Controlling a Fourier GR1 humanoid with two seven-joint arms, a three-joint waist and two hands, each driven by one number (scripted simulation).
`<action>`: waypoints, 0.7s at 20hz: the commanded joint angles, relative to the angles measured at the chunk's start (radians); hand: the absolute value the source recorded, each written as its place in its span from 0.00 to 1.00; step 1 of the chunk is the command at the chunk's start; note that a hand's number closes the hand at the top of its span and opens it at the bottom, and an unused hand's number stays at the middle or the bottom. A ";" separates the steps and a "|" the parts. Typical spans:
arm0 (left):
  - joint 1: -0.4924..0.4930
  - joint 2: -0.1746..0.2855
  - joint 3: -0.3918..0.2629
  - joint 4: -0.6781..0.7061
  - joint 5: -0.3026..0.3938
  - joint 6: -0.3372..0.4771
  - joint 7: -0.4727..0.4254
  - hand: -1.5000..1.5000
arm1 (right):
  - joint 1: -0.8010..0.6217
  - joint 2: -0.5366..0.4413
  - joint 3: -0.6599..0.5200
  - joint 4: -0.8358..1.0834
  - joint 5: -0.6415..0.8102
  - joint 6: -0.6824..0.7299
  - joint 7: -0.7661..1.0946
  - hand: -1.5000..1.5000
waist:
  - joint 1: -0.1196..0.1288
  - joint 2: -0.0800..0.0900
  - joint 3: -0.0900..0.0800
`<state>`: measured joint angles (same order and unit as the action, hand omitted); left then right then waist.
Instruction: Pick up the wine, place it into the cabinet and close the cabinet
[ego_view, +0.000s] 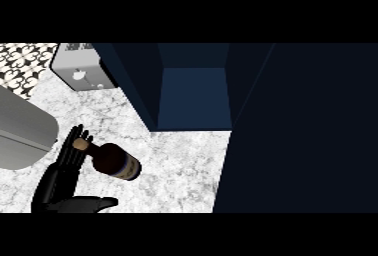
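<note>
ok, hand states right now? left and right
Left hand: open, fingers straight, lying alongside the neck of the wine bottle, not curled round it.
Right hand: not in view.

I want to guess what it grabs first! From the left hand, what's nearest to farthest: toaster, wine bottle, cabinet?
1. Wine bottle, beside the fingers of the left hand.
2-3. Cabinet, up to the right, and toaster, top left: too close to call.
</note>
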<state>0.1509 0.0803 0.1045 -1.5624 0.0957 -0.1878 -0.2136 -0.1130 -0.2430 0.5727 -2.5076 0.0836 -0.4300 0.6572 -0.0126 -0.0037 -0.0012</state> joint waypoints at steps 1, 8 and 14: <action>-0.035 0.013 0.036 0.113 -0.002 -0.011 -0.081 0.00 | 0.017 -0.051 0.003 -0.240 0.103 -0.005 0.130 0.00 | -0.009 -0.002 -0.001; -0.113 0.014 0.042 0.315 -0.017 -0.036 -0.159 0.00 | 0.076 -0.078 0.031 -0.218 0.101 -0.020 0.052 0.00 | -0.009 0.000 0.000; -0.149 0.004 0.039 0.391 0.034 -0.108 -0.151 0.00 | 0.090 -0.099 0.095 -0.218 0.131 -0.049 0.031 0.00 | -0.009 -0.002 0.000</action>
<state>0.0210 0.0983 0.1518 -1.2174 0.1163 -0.2695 -0.3543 -0.0998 -0.2923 0.6321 -2.5109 0.0962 -0.4802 0.6294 -0.0208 -0.0049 -0.0017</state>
